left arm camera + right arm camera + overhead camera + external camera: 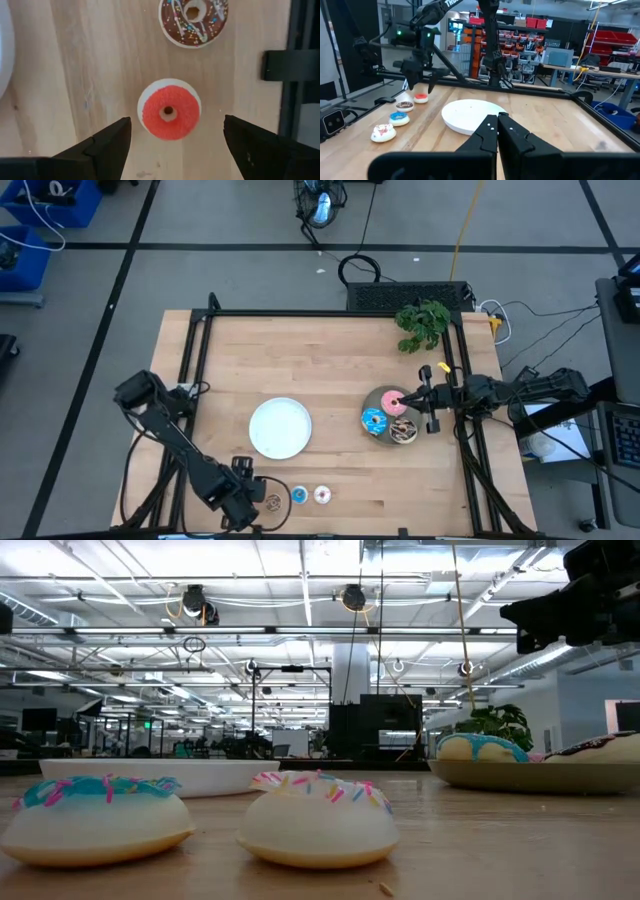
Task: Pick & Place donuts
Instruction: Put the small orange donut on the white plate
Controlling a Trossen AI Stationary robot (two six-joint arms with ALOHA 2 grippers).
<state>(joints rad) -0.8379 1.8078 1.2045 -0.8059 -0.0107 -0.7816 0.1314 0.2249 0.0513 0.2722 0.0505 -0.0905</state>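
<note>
— Four tiny donuts are sitting along the near edge of the bench [330, 350]; the left tool [172, 142] is hovering released over the red donut [169, 111], fingers straddling it for a grab.

— And the right tool [420, 397]?

— Clenched, empty, waiting over the grey plate [379, 398] at the right, where three larger donuts are already lying.

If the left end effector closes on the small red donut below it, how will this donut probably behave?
The red donut lies flat on the table, so it will probably not roll. It is low and round; the fingers of the open left end effector may slip off its curved edge. It looks like a small toy, probably light and easily pushed.
</note>
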